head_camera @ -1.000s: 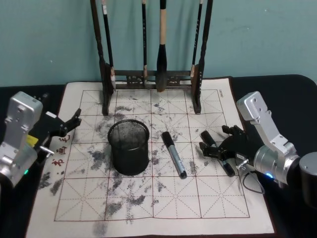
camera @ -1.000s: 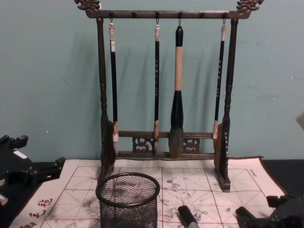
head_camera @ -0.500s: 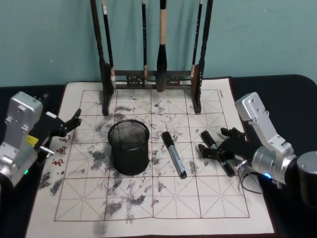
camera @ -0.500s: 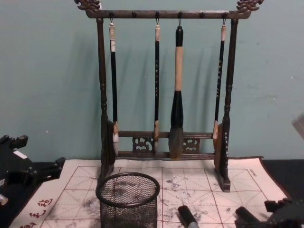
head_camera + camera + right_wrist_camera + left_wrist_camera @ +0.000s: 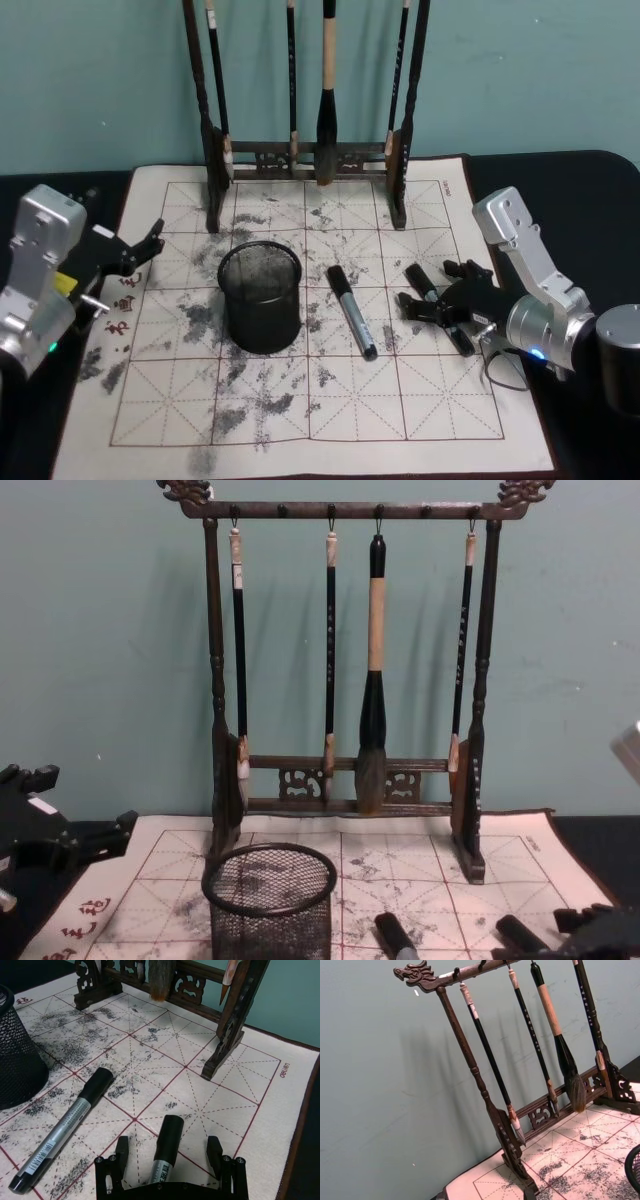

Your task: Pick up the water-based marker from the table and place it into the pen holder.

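Two black-capped markers lie on the ink-stained practice mat (image 5: pixel 300 400). One marker (image 5: pixel 352 312) (image 5: pixel 65 1127) rests just right of the pen holder (image 5: pixel 260 297) (image 5: pixel 270 900), a black wire-mesh cup standing upright. The other marker (image 5: pixel 437 307) (image 5: pixel 167 1147) lies farther right. My right gripper (image 5: pixel 438 292) (image 5: pixel 167 1144) is open and low over it, one finger on each side of its barrel, not closed on it. My left gripper (image 5: pixel 140 250) (image 5: pixel 100 835) stays open at the mat's left edge, holding nothing.
A tall dark wooden brush rack (image 5: pixel 305 110) (image 5: pixel 345 680) with several hanging brushes stands at the back of the mat, behind the cup. The black tabletop (image 5: pixel 590 200) borders the mat on both sides. A teal wall closes off the rear.
My right gripper has crept slightly left and lower around the right-hand marker. The markers, the cup and my left arm have not moved.
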